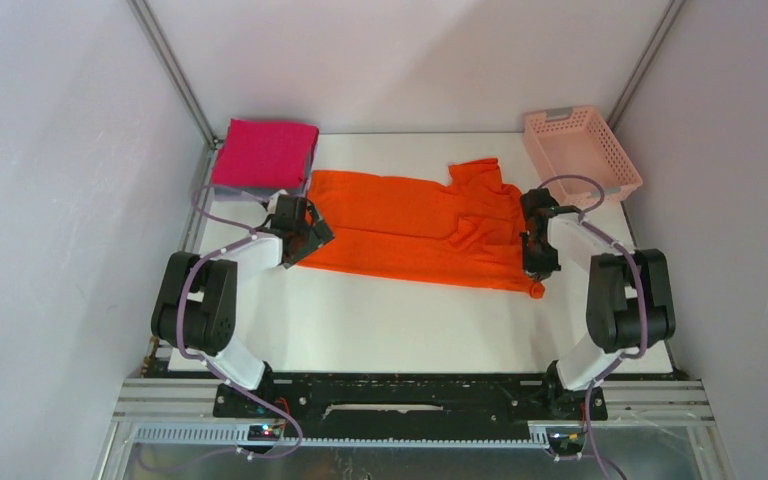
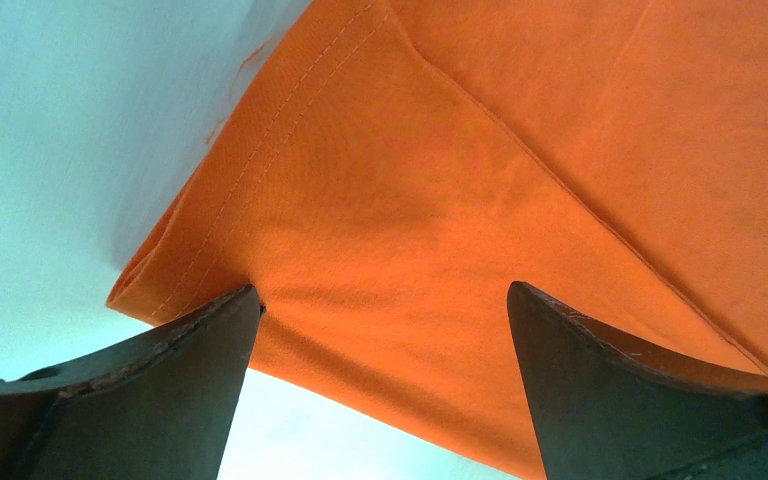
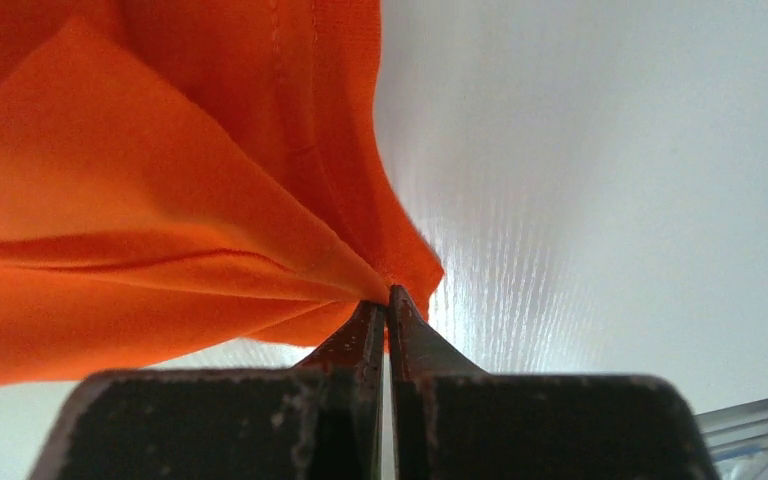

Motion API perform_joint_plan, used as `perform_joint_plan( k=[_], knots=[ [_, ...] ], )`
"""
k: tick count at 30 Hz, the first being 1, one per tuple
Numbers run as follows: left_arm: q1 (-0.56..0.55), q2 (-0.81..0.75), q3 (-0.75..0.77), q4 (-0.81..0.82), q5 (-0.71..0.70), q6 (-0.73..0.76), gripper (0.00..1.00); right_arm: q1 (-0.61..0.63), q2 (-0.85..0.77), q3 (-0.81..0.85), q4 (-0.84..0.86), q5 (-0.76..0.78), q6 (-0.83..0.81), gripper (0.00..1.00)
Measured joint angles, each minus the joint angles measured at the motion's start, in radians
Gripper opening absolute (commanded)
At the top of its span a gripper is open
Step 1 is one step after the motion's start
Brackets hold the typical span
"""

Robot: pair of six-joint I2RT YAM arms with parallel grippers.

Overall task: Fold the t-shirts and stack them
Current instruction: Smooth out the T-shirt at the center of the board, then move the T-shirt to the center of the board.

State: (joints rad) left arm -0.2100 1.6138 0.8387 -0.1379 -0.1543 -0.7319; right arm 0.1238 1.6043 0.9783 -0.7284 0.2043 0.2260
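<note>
The orange t-shirt [image 1: 410, 235] lies spread sideways across the middle of the white table [image 1: 390, 325], partly folded, with a sleeve pointing to the back. My left gripper [image 1: 312, 235] is open at its left hem. In the left wrist view this gripper [image 2: 382, 290] straddles the hem corner of the orange cloth [image 2: 520, 130] with its jaws wide apart. My right gripper [image 1: 538, 262] sits at the shirt's near right corner. In the right wrist view it [image 3: 388, 295] is shut on a pinched bunch of orange cloth [image 3: 160, 230]. A folded magenta t-shirt [image 1: 265, 153] rests on a grey one [image 1: 243, 191] at the back left.
A pale pink lattice basket [image 1: 580, 150] stands at the back right corner. White walls with metal frame posts close in the table on three sides. Both arm bases sit on the black bar [image 1: 410, 395] at the near edge.
</note>
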Motion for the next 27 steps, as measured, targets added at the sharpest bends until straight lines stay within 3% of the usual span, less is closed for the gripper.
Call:
perform_joint_plan(
  k=[6, 8, 12, 14, 15, 16, 20, 23, 27],
  knots=[
    [0.001, 0.000, 0.000, 0.000, 0.000, 0.001, 1.00, -0.023, 0.144, 0.069, -0.029, 0.013, -0.035, 0.34],
    [0.001, 0.000, 0.000, 0.000, 0.000, 0.006, 1.00, -0.029, 0.152, 0.085, -0.041, 0.040, -0.028, 0.47],
    [0.001, -0.004, 0.000, -0.003, 0.000, 0.010, 1.00, -0.043, 0.130, 0.087, -0.055, 0.114, 0.026, 0.63],
    [0.001, -0.012, -0.001, -0.013, -0.002, 0.011, 1.00, -0.046, 0.077, 0.086, -0.066, 0.155, 0.066, 0.78],
    [0.000, -0.019, -0.002, -0.023, -0.007, 0.012, 1.00, -0.046, 0.028, 0.084, -0.070, 0.174, 0.089, 0.94],
    [-0.002, -0.028, -0.002, -0.031, -0.011, 0.014, 1.00, -0.045, -0.023, 0.082, -0.071, 0.188, 0.107, 0.99],
    [-0.021, -0.108, -0.003, -0.063, -0.028, 0.018, 1.00, -0.038, -0.340, 0.045, 0.019, 0.170, 0.142, 1.00],
    [-0.038, -0.174, -0.003, -0.066, -0.028, 0.018, 1.00, -0.036, -0.539, -0.063, 0.200, -0.008, 0.156, 1.00],
    [-0.047, -0.199, 0.006, -0.064, -0.020, 0.018, 1.00, 0.063, -0.551, -0.163, 0.391, -0.245, 0.184, 1.00]
  ],
)
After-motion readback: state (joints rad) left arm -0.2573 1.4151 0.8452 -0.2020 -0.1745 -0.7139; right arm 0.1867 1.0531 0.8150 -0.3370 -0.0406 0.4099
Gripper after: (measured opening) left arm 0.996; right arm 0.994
